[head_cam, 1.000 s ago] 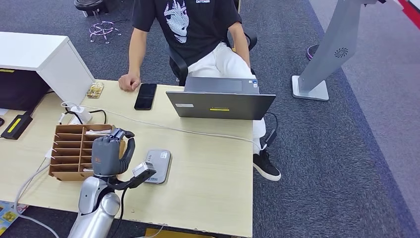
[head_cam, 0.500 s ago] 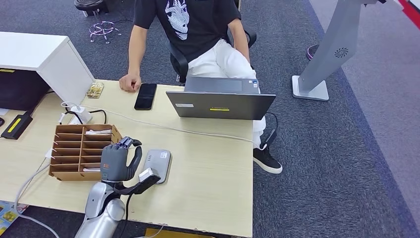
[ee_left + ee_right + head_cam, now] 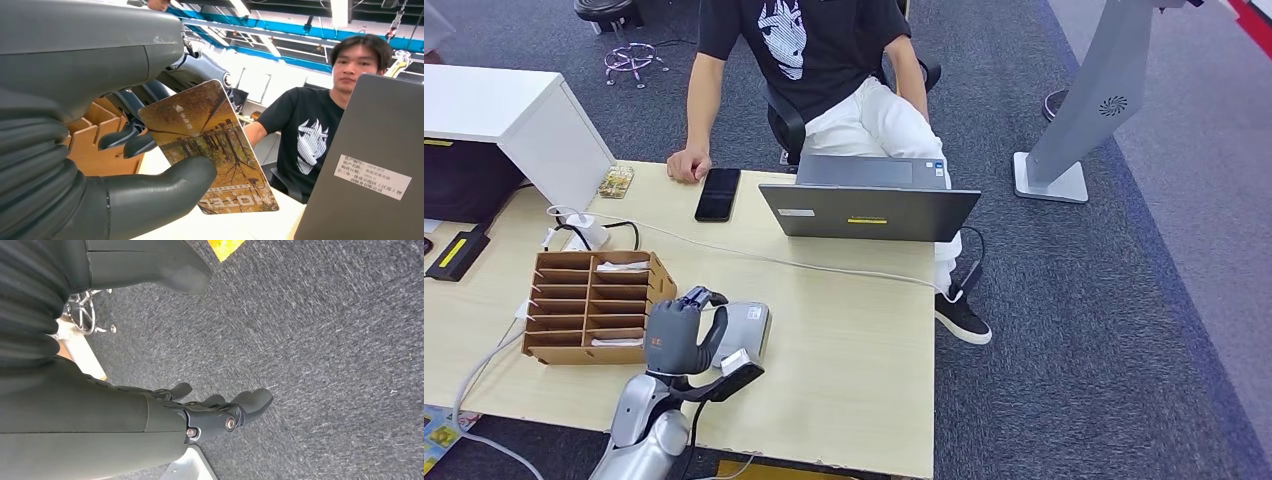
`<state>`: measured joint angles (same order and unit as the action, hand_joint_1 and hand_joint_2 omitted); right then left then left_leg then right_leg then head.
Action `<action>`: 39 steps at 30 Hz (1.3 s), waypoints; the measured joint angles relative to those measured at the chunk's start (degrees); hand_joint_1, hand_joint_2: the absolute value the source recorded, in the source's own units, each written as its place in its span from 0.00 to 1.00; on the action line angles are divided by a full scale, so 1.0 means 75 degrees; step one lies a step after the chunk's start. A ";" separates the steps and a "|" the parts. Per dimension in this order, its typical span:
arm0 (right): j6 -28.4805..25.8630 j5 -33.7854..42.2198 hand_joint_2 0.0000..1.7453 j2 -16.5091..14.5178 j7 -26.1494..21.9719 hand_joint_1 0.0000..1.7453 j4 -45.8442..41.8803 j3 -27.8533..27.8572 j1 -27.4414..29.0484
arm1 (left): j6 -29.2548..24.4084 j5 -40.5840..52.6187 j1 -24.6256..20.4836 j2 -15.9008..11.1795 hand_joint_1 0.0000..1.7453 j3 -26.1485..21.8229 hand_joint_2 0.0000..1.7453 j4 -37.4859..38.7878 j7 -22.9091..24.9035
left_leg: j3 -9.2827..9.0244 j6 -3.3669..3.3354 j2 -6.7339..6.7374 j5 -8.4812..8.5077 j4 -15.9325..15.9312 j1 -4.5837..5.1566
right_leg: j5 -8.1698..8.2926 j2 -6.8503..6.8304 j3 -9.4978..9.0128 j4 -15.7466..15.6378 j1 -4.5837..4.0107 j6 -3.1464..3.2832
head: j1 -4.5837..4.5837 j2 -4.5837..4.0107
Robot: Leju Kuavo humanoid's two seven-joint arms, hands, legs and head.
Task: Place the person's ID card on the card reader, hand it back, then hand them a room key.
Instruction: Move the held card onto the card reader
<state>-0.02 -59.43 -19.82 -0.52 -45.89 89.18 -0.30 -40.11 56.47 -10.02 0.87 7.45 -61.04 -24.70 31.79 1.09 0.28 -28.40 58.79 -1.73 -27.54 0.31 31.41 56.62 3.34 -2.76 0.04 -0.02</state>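
My left hand (image 3: 678,335) hovers low over the table, just left of the grey flat card reader (image 3: 752,322). It pinches a card (image 3: 210,145) between thumb and fingers (image 3: 125,140). The card shows an autumn forest picture and the word HOTEL. The person (image 3: 809,60) sits across the table behind the laptop, one hand (image 3: 686,166) resting on the far edge. My right hand (image 3: 220,415) hangs over the grey carpet, fingers apart and holding nothing.
A wooden slotted organizer (image 3: 589,305) stands left of my left hand, with cards in some slots. A black phone (image 3: 718,193), a small patterned item (image 3: 616,181) and an open grey laptop (image 3: 869,210) lie on the far side. A white cable (image 3: 754,258) crosses the table.
My left hand has moved right and nearer the table's front edge, away from the organizer and down beside the card reader. The person has shifted slightly in the chair.
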 joint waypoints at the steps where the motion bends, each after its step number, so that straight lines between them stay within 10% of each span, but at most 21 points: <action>1: 0.0000 0.0000 1.00 0.0000 0.0004 0.00 -0.0003 0.0000 0.0001 | 0.0000 -0.0007 0.0009 -0.0007 1.00 0.0001 1.00 0.0000 0.0000 | 0.0000 0.0000 0.0000 0.0000 0.0000 0.0000 | 0.0000 0.0000 0.0000 0.0000 0.0000 0.0000 | 0.0000 0.0000; 39: -0.0305 -0.0098 1.00 0.0000 -0.0047 0.00 0.0167 0.0006 -0.0047 | -0.0022 -0.0501 0.0190 -0.0267 1.00 0.0024 1.00 0.1048 0.0318 | 0.0001 0.0000 -0.0003 0.0000 -0.0001 0.0000 | -0.0001 -0.0003 -0.0005 0.0000 0.0000 -0.0002 | -0.0001 0.0000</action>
<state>-2.31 -60.17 -19.82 -0.87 -44.64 89.22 -0.66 -40.27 52.71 -8.59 -1.13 7.63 -53.18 -22.32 31.80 1.09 0.26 -28.40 58.78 -1.72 -27.55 0.29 31.37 56.62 3.34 -2.77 0.04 -0.02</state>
